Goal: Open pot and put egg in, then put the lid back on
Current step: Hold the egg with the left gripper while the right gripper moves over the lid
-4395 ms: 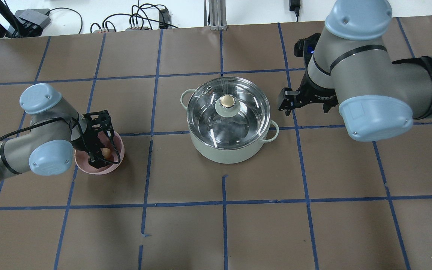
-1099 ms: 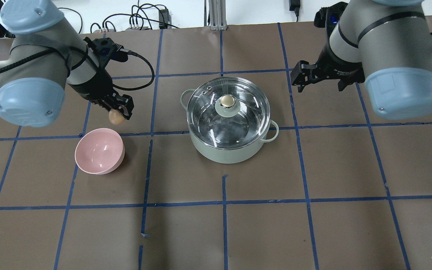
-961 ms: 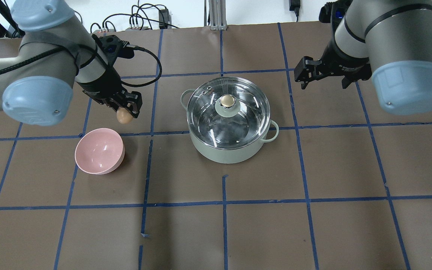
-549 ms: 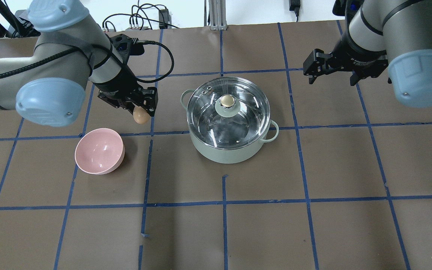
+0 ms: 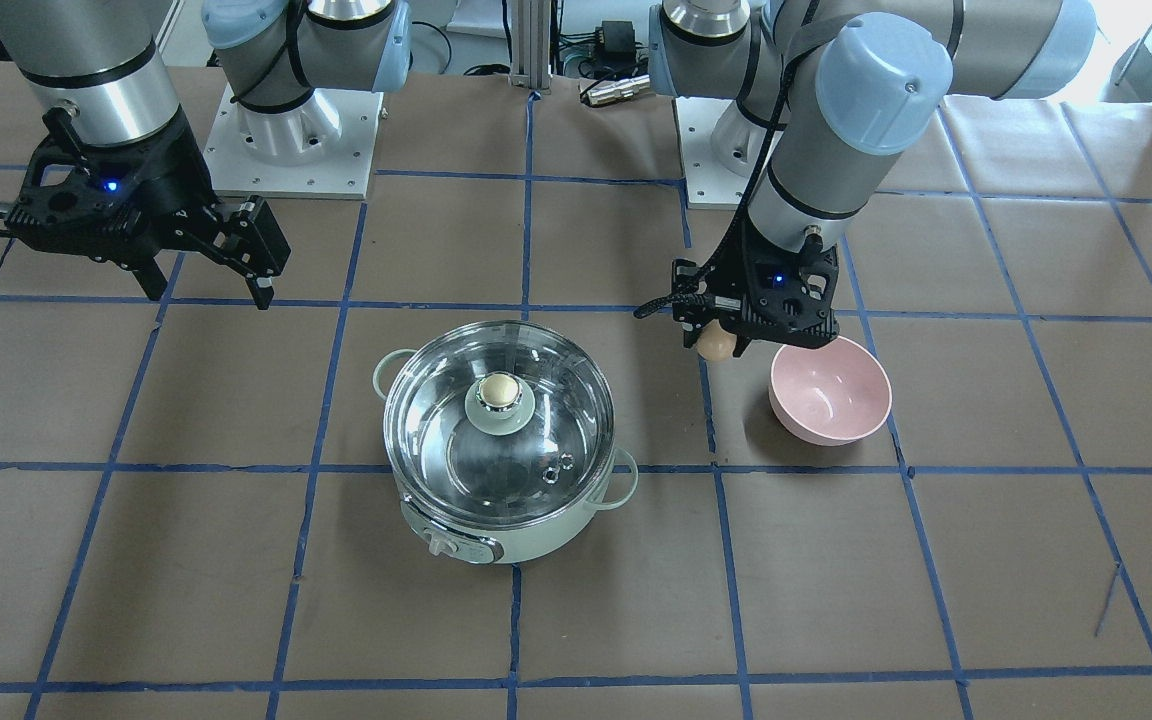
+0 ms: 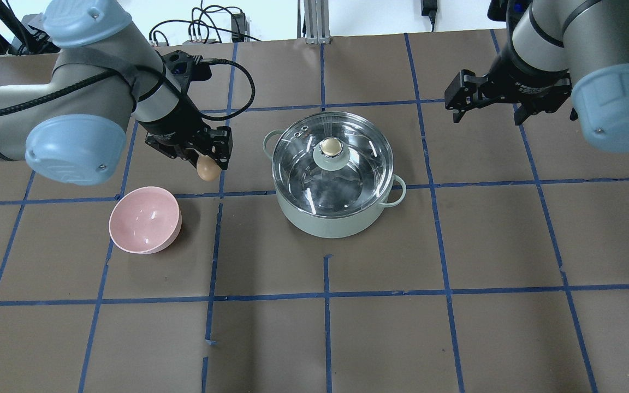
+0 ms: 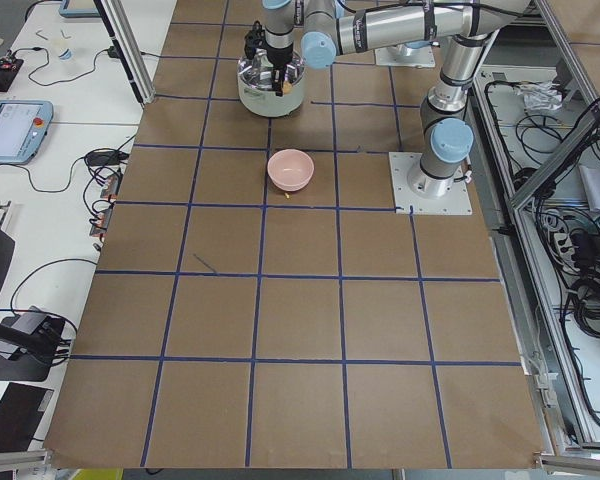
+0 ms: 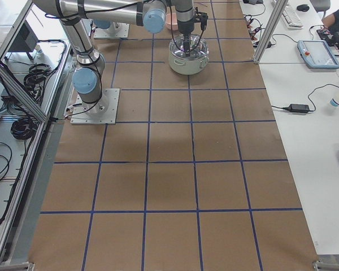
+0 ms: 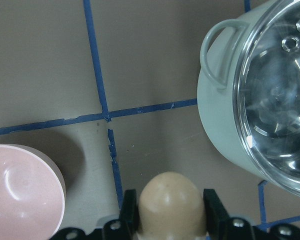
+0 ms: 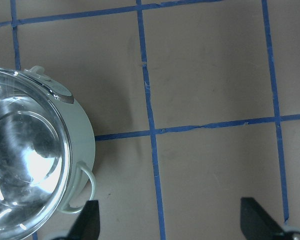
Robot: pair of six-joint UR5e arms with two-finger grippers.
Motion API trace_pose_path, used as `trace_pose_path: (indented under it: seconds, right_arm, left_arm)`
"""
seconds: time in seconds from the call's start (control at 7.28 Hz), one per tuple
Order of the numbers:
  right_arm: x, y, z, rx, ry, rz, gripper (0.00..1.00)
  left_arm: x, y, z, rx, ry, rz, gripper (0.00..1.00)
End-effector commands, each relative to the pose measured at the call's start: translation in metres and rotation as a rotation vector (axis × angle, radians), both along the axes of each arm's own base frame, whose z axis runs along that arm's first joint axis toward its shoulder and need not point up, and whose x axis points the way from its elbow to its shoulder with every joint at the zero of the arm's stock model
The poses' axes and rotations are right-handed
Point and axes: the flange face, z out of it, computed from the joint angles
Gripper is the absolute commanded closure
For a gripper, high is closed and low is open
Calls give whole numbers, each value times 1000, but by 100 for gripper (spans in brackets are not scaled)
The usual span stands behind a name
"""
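The pale mint-green pot (image 6: 325, 221) stands mid-table with the glass lid (image 6: 350, 183) on it, beige knob (image 6: 331, 147) on top. My left gripper (image 6: 208, 159) is shut on the tan egg (image 6: 207, 168) and holds it in the air left of the pot, apart from it. The egg also shows in the front view (image 5: 716, 343) and the left wrist view (image 9: 172, 202), between the two fingers. My right gripper (image 6: 487, 114) hangs wide open and empty above the table, behind and to the right of the pot (image 10: 82, 145).
An empty pink bowl (image 6: 144, 218) sits on the table left of the pot, just in front of the held egg. Brown paper with blue tape lines covers the table (image 6: 325, 327). Cables and boxes lie past the far edge (image 6: 200, 30).
My left gripper lifted the egg out of the pink bowl and carried it right toward the pot. My right gripper rose and drew back to the right. Little movement in the last half second.
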Motion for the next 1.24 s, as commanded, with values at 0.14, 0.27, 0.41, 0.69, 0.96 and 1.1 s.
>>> trace_pose_path:
  seconds: [0.14,0.27,0.41,0.69,0.96,1.1]
  right_arm:
    - [7,6,-7,44,-48,7,0]
    - [4,5,-6,35,-40,12,0]
    - [6,4,-4,27,-41,16,0]
    - [7,4,-7,30,-44,13,0]
    - [5,4,-7,28,-41,14,0]
    - [5,4,-7,30,-45,2,0]
  left_arm:
    - [0,0,0,1,1,-1,99]
    - [0,0,-1,2,1,-1,99]
    - [0,1,-1,3,1,0,99]
    - [0,1,0,1,2,3,99]
    - [0,1,0,2,2,5,99]
    - [0,1,0,2,2,5,99]
